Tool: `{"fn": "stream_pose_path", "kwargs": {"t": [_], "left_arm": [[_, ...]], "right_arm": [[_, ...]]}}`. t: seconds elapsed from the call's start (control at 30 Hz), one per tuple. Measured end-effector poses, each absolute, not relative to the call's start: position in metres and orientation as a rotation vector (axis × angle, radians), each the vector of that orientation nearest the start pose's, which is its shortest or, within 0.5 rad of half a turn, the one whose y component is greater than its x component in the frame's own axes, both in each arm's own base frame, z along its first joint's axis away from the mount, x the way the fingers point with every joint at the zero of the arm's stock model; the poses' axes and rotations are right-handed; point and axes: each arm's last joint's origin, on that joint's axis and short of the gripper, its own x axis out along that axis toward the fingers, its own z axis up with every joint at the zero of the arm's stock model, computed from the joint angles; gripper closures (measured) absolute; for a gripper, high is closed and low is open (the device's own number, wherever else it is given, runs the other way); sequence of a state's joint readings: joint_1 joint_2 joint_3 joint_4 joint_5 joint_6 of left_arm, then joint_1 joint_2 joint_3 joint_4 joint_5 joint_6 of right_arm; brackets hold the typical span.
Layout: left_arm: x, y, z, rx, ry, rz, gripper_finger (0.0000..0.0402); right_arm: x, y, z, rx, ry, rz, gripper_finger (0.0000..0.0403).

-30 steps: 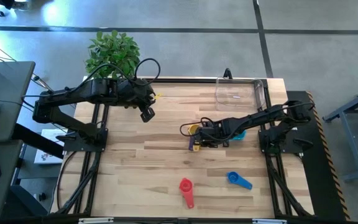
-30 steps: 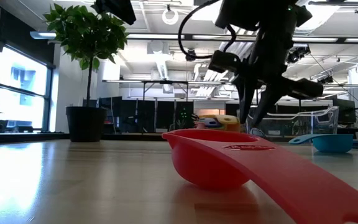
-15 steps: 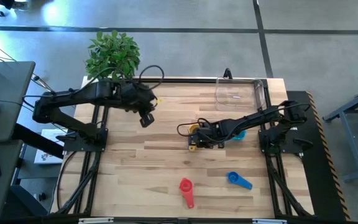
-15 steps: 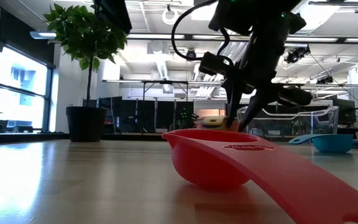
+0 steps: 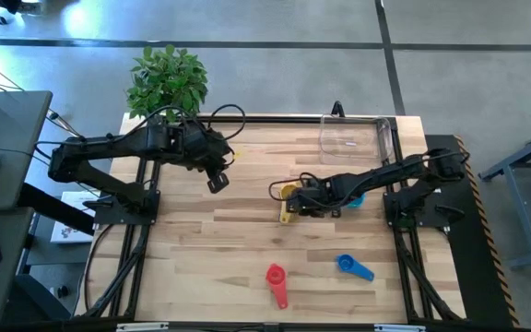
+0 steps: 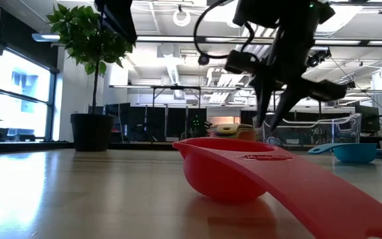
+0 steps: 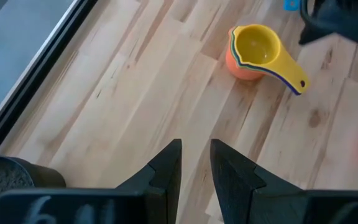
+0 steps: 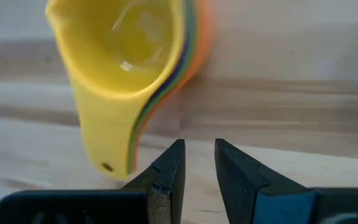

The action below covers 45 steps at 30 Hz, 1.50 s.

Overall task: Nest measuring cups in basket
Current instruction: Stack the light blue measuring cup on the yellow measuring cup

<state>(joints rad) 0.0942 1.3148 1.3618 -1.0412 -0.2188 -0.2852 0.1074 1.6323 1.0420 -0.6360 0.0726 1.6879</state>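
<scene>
A nested stack of measuring cups (image 5: 289, 201) stands on the table's middle. A yellow cup is on top, with orange, green and purple edges under it (image 8: 135, 56) (image 7: 257, 50) (image 6: 234, 131). My right gripper (image 5: 303, 204) (image 8: 199, 158) is partly open just right of the stack and low over the wood, apart from it. My left gripper (image 5: 218, 181) (image 7: 196, 155) hangs partly open above the table, left of the stack. The red cup (image 5: 275, 274) and the blue cup (image 5: 345, 264) lie near the near edge. The light blue cup (image 5: 354, 198) lies partly under my right arm. The clear basket (image 5: 358, 148) stands at the far right.
A potted plant (image 5: 166, 78) stands beyond the far left corner. In the low view the red cup (image 6: 224, 169) fills the foreground and the light blue cup (image 6: 353, 153) sits to its right. Bare wood lies between the stack and the near cups.
My right gripper moved slightly left by the stack, then drew back. The yellow cup still sits on top of the stack, its handle now covering the purple one. My left gripper drifted slightly toward the near edge.
</scene>
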Motion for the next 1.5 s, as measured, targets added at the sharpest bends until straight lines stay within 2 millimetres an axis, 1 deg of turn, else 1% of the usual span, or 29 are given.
{"fn": "stream_pose_path", "kwargs": {"t": [0.13, 0.27, 0.57, 0.67, 0.77, 1.0, 1.23, 1.33, 1.5], "left_arm": [[0.246, 0.025, 0.350, -0.187, 0.948, 0.408, 0.0326], [0.247, 0.021, 0.350, -0.156, 0.954, 0.381, 0.0326], [0.247, 0.019, 0.350, -0.109, 0.963, 0.351, 0.0326], [0.247, 0.019, 0.350, -0.095, 0.965, 0.343, 0.0326], [0.246, 0.019, 0.350, -0.080, 0.967, 0.335, 0.0326], [0.246, 0.019, 0.350, -0.079, 0.968, 0.335, 0.0326], [0.247, 0.019, 0.350, -0.079, 0.967, 0.335, 0.0326], [0.247, 0.019, 0.350, -0.082, 0.966, 0.337, 0.0326], [0.248, 0.019, 0.351, -0.085, 0.942, 0.336, 0.0326]], "right_arm": [[0.289, 0.030, 0.199, 1.336, 0.911, -1.091, 0.0324], [0.275, 0.035, 0.204, 1.333, 0.909, -1.198, 0.0324], [0.249, 0.058, 0.208, 1.356, 0.899, -1.439, 0.0324], [0.239, 0.067, 0.209, 1.350, 0.853, -1.531, 0.0324], [0.233, 0.071, 0.210, 1.317, 0.856, -1.569, 0.0324], [0.221, 0.066, 0.212, 1.189, 0.886, -1.679, 0.0324], [0.212, 0.061, 0.218, 1.160, 0.940, -1.740, 0.0324], [0.198, 0.057, 0.221, 1.177, 0.932, -1.719, 0.0324], [0.168, 0.047, 0.218, 1.271, 0.900, -1.647, 0.0324]]}}
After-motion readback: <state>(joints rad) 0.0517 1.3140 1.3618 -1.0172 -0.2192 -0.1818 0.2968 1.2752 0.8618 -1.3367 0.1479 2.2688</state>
